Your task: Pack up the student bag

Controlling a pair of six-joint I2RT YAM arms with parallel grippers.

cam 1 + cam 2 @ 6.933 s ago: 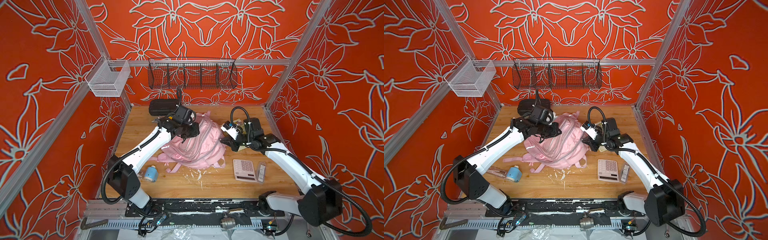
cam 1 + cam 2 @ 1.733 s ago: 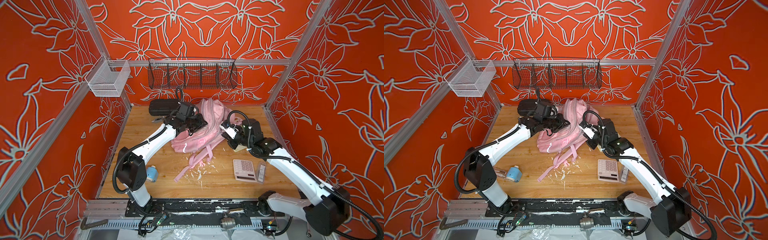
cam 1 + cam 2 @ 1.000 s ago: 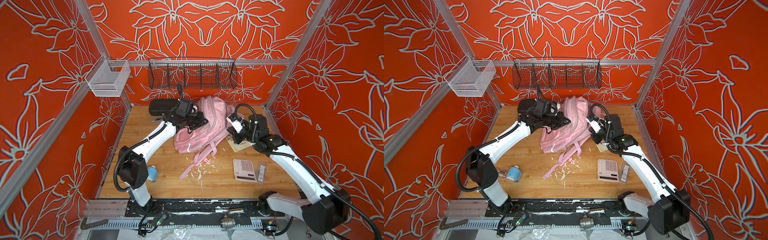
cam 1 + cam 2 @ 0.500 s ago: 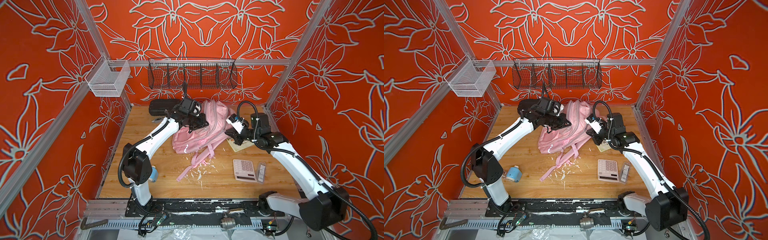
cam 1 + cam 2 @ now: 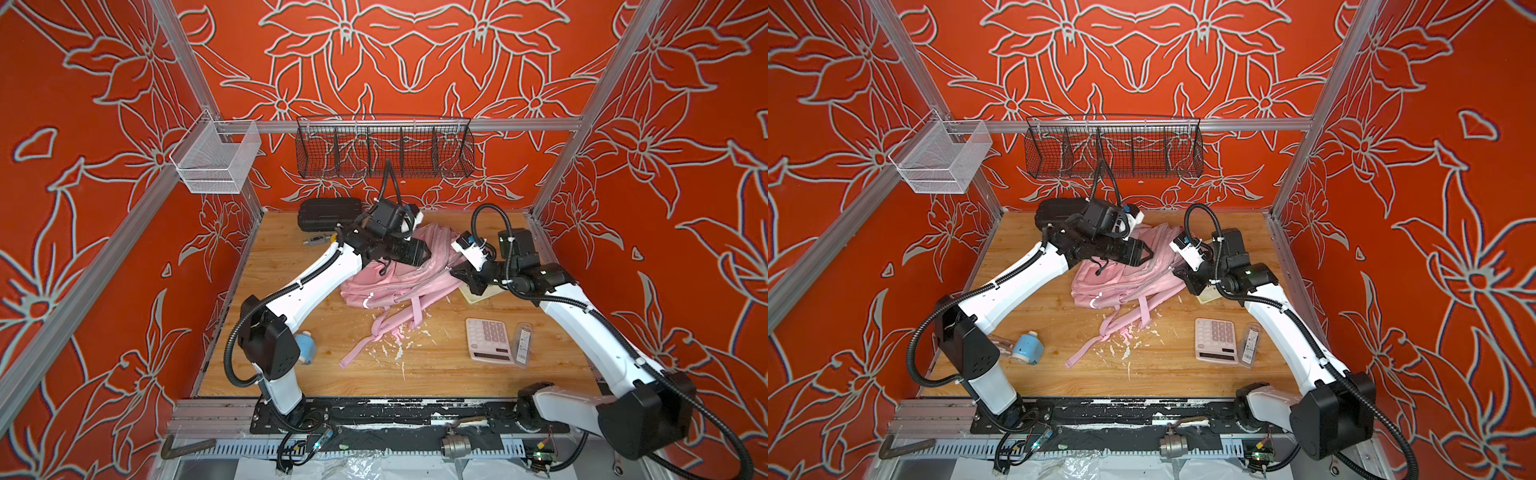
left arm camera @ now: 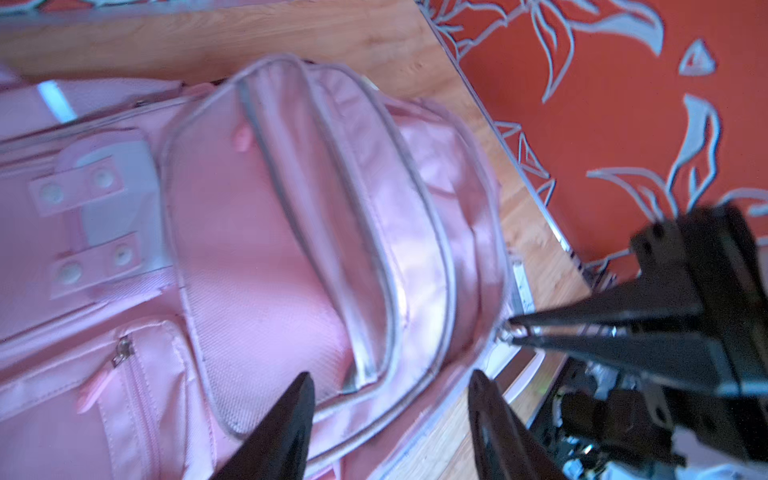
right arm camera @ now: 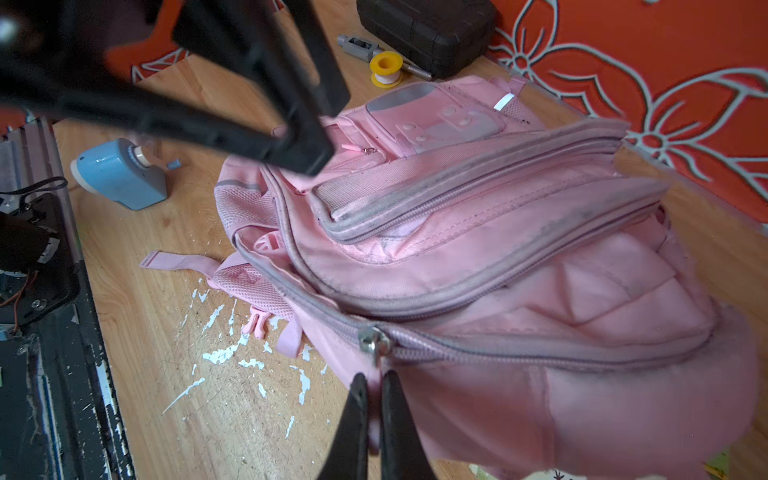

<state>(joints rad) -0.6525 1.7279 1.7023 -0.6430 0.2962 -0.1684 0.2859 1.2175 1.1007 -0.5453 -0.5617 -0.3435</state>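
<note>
Two arms meet over the student bag, which lies tilted, its right side held up, on the worktop near the middle of its back edge, pockets facing up and its pink straps trailing toward the front edge. The left gripper hangs just above the bag's front pocket with its fingers spread apart and nothing between them; in both top views it sits over the bag's back half. The right gripper is pinched tight on the zipper pull at the bag's right side, where the long grey zipper curves round the main compartment. A black case sits against the back edge toward the left corner, with a yellow spool just in front of it. A calculator and a slim packet lie side by side near the right edge, well apart from the bag. A blue gadget rests near the left edge, and white flecks are scattered on the wood around the strap ends.
</note>
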